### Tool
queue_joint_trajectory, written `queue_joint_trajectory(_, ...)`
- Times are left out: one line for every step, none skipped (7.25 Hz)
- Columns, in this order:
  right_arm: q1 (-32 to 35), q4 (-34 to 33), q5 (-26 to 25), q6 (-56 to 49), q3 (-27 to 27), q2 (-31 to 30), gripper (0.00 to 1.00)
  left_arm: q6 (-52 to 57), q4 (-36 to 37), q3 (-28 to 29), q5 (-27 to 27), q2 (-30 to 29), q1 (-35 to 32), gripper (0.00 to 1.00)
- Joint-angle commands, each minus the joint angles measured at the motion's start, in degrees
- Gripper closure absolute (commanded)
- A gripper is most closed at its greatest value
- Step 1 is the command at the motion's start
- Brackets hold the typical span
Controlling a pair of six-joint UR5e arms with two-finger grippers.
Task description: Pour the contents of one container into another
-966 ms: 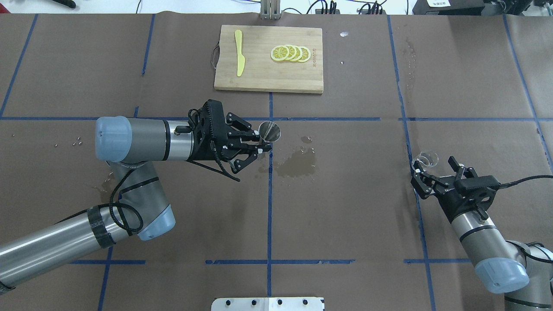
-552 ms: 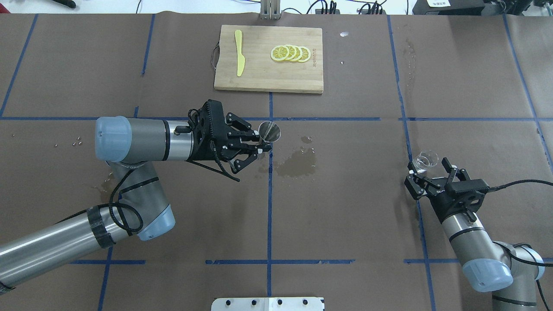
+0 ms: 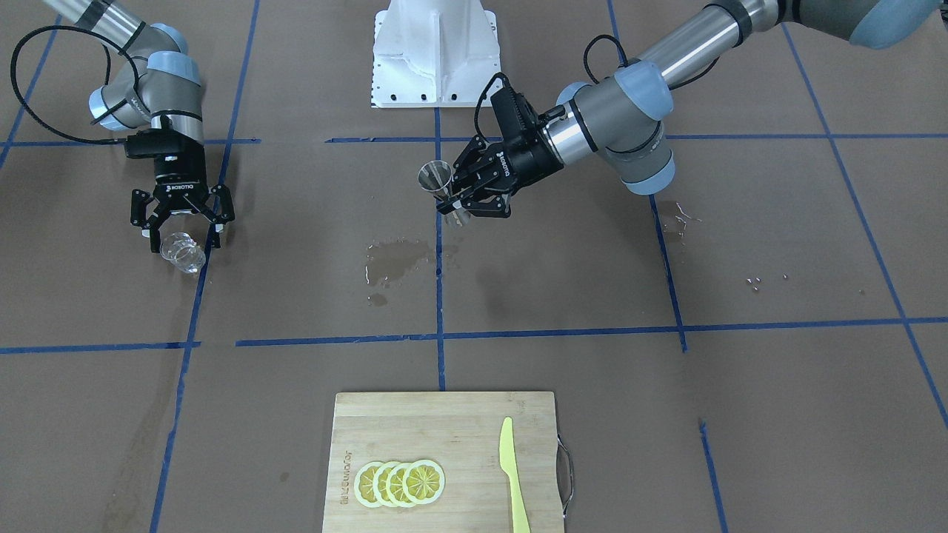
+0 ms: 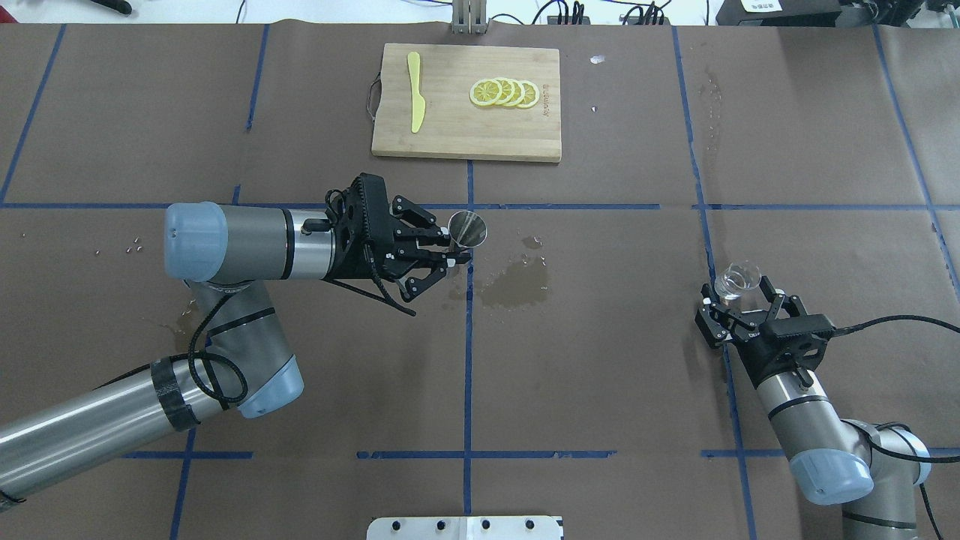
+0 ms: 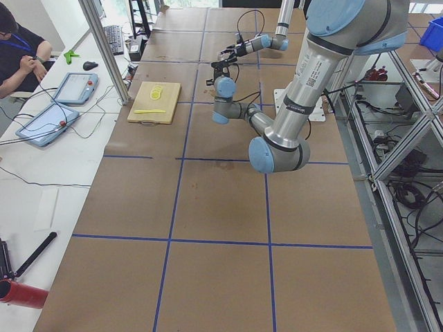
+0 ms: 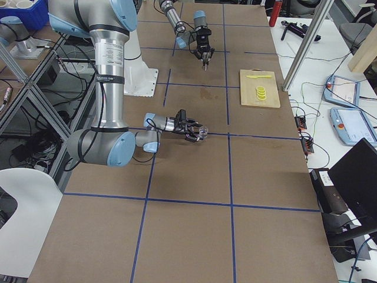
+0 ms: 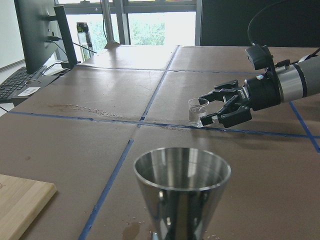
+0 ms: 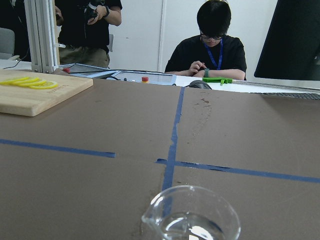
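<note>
Right hand (image 4: 739, 298) lowered — beaker (image 4: 737, 279) at its spread fingertips.

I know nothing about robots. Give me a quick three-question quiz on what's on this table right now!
1. True or false: the lemon slices lie on the cutting board.
2. What does the left gripper hold? A) metal cup B) spoon C) nothing
3. Fill in: the right gripper, by the glass beaker, is ___ (open/shut).
Key: 1 true; 2 A; 3 open.
</note>
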Motion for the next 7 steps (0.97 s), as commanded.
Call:
queue_joint_trajectory(0.0, 0.0, -0.3, -0.1, -1.5, 0.7, 0.23, 0.0, -0.1, 0.0, 0.0, 0.0, 0.0, 1.00)
queue_joint_trajectory(0.0, 0.0, -0.3, -0.1, -1.5, 0.6, 0.40, 0.0, -0.1, 0.0, 0.0, 0.1, 0.0, 1.00)
queue_joint_trajectory(0.1, 0.0, -0.3, -0.1, -1.4, 0.6, 0.50, 0.0, -0.3, 0.0, 0.0, 0.5, 0.0, 1.00)
queue_joint_trajectory(0.1, 0.0, -0.3, -0.1, -1.4, 0.7, 0.54, 0.0, -0.3, 0.0, 0.0, 0.5, 0.0, 1.00)
queue_joint_trajectory(0.1, 0.0, -0.3, -0.1, -1.4, 0.7, 0.56, 0.0, -0.3, 0.0, 0.0, 0.5, 0.0, 1.00)
queue_joint_trajectory(0.1, 0.0, -0.4, -0.1, -1.4, 0.7, 0.74, 0.1, -0.3, 0.0, 0.0, 0.5, 0.0, 1.00)
queue_joint_trajectory(0.2, 0.0, -0.4, -0.1, -1.3, 0.7, 1.00, 0.0, -0.3, -0.1, 0.0, 0.5, 0.0, 1.00)
